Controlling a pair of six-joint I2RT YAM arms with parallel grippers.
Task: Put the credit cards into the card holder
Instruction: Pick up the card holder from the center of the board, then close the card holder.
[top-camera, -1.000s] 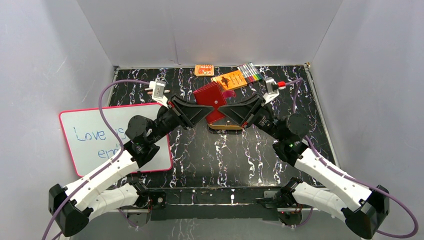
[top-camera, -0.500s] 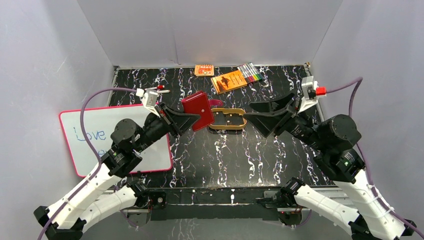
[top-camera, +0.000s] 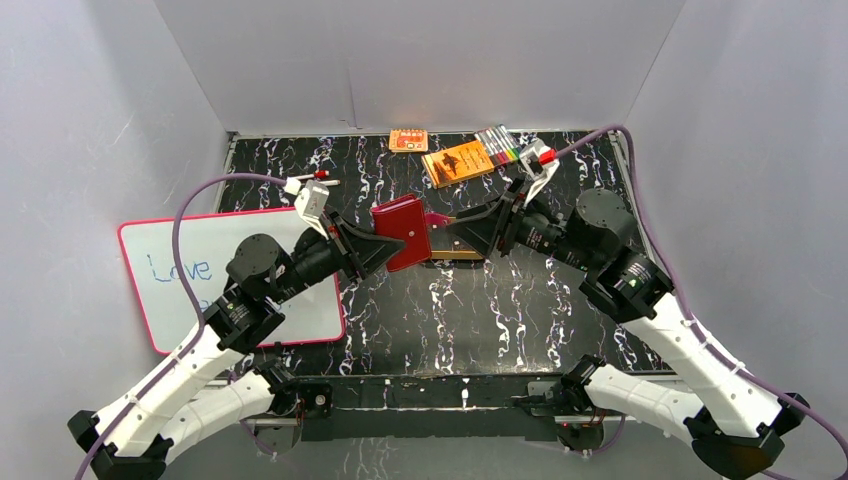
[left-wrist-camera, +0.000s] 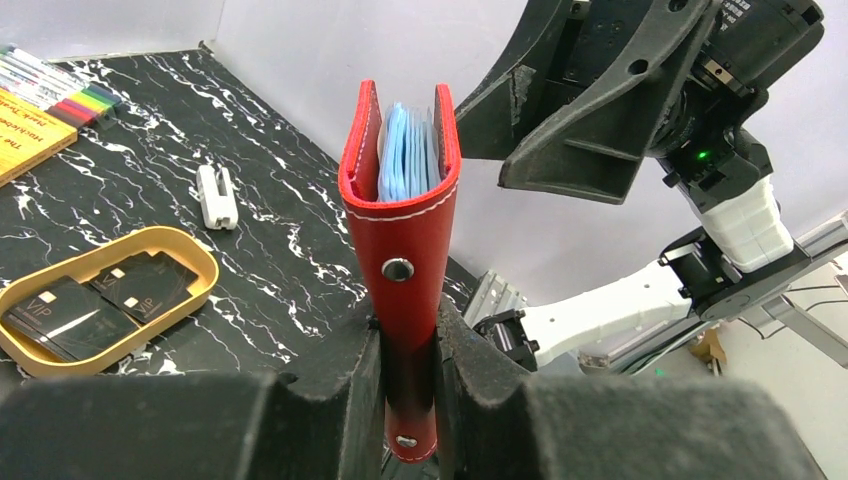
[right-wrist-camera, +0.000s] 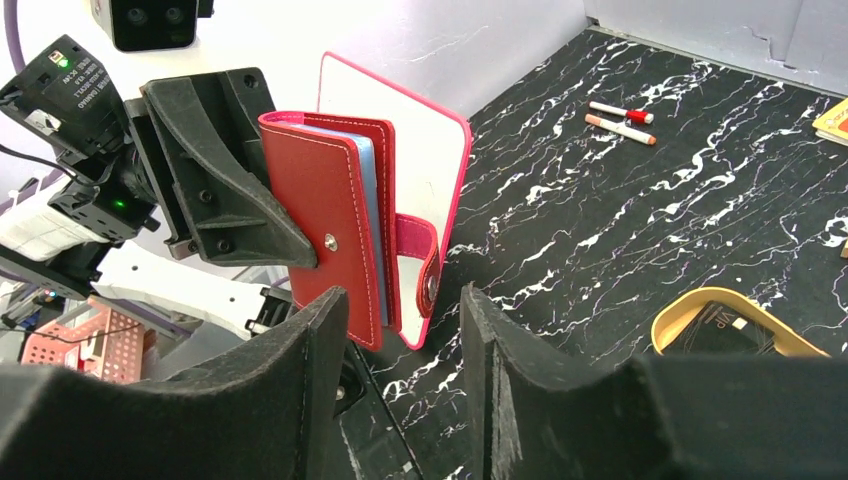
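Up in the air over the black marbled bench (top-camera: 450, 320) is the dark red leather-like folding card holder (left-wrist-camera: 405, 235). It stands on end, covers nearly closed, with the bluish clear sleeves (left-wrist-camera: 405, 150) peeking out on top. The left gripper (left-wrist-camera: 410, 345) has it clamped tight by the lower end. Across from it the right gripper (right-wrist-camera: 405, 320) has its jaws apart, with only the holder's pink snap tab (right-wrist-camera: 418, 265) reaching the two fingertips; whether they touch, I cannot tell. Down on the bench, the thin near-black credit cards (left-wrist-camera: 70, 315) lie flat in the tan-yellow oval tray (left-wrist-camera: 208, 272), just below the grippers. Farther back lie the orange printed packets (top-camera: 458, 162) and a pack of coloured markers (top-camera: 503, 148). Off to the left is a pink-rimmed whiteboard (top-camera: 175, 300).
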